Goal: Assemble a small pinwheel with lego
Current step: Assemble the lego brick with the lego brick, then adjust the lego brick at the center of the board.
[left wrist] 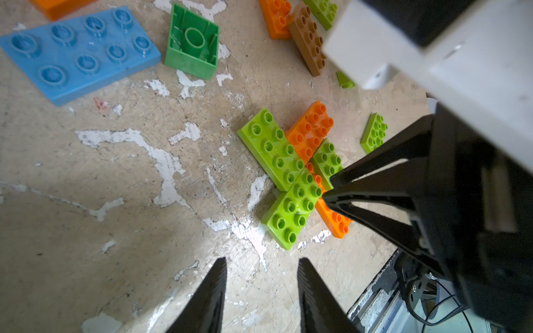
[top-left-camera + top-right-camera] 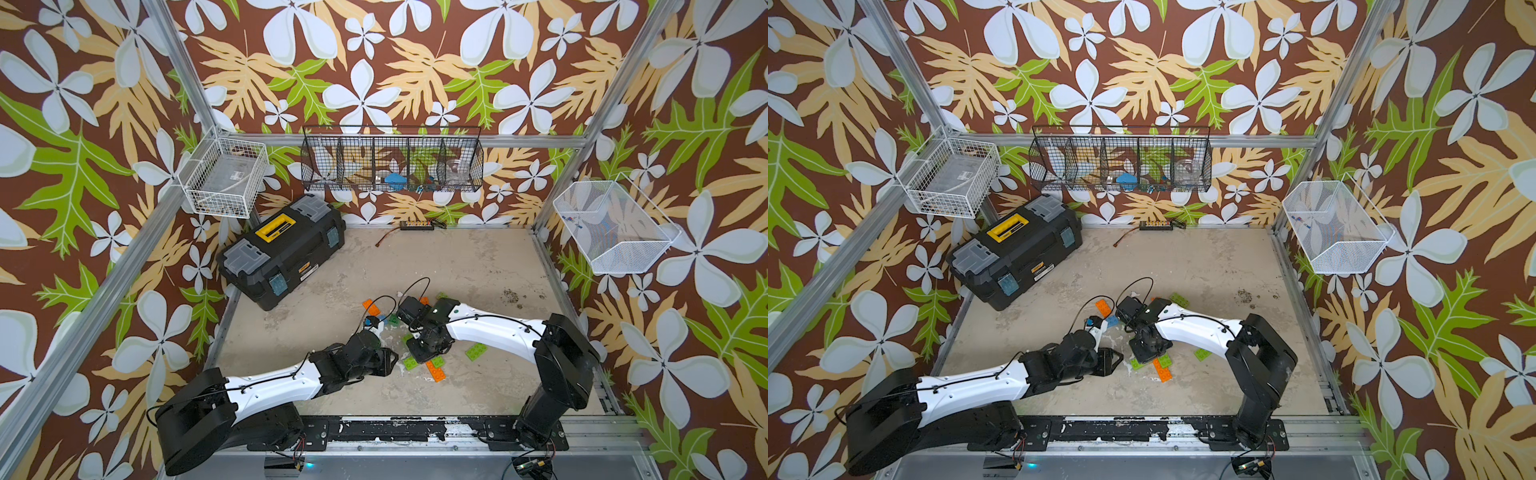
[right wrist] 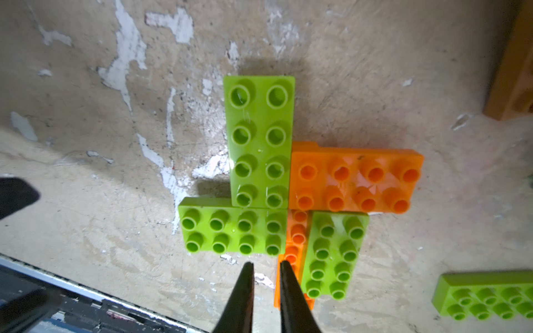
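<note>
The pinwheel (image 3: 288, 207) lies flat on the tabletop (image 3: 86, 216), straight ahead of the right fingers (image 3: 242, 297). These are barely parted and empty, over the end of its orange strip (image 3: 292, 245), which runs in line with them. The left fingers (image 1: 210, 297), wider apart and empty, hang just beside it, with the right arm between them and a loose green brick (image 3: 487, 294).

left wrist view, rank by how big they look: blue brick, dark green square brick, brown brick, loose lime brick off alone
1. blue brick
2. dark green square brick
3. brown brick
4. loose lime brick
The brown and lime ones lie farther from the camera, so real sizes may differ.
</note>
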`<state>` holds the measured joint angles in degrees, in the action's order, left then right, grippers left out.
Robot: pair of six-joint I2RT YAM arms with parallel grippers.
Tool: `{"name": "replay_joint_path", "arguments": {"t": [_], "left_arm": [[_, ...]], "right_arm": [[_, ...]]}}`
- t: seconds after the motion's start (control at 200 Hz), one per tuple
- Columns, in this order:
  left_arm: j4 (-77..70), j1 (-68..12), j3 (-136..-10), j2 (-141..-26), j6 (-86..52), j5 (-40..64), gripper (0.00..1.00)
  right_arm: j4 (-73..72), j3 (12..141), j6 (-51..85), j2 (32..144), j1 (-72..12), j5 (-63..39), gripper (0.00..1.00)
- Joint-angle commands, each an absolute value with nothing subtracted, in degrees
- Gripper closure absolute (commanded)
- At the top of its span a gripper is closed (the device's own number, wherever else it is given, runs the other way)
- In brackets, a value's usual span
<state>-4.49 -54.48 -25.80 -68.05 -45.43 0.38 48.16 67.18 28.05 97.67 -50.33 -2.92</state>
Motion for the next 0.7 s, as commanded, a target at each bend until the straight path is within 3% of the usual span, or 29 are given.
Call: {"name": "replay_joint_path", "arguments": {"t": [0.0,0.32,0.52,0.696], "left_arm": [[-5.46,-54.54,-27.55,-69.95,-43.41,2.24,0.57],[-6.74,-54.91,-32.1,-77.87,-42.0,3.93,0.66],[-6.99,-55.14,-31.82,-79.67,-42.36,3.63,0.71],[-6.86,-55.19,-32.26,-80.83,-42.19,3.43,0.72]], "right_arm": [[49.0,65.92,26.8,95.74,-48.01,-1.78,0.81],[45.62,61.64,23.55,93.52,-40.43,-4.23,0.85],[46.54,61.25,24.27,96.34,-38.98,2.02,0.89],[43.06,60.78,23.75,95.15,-38.92,-5.36,0.87]]}}
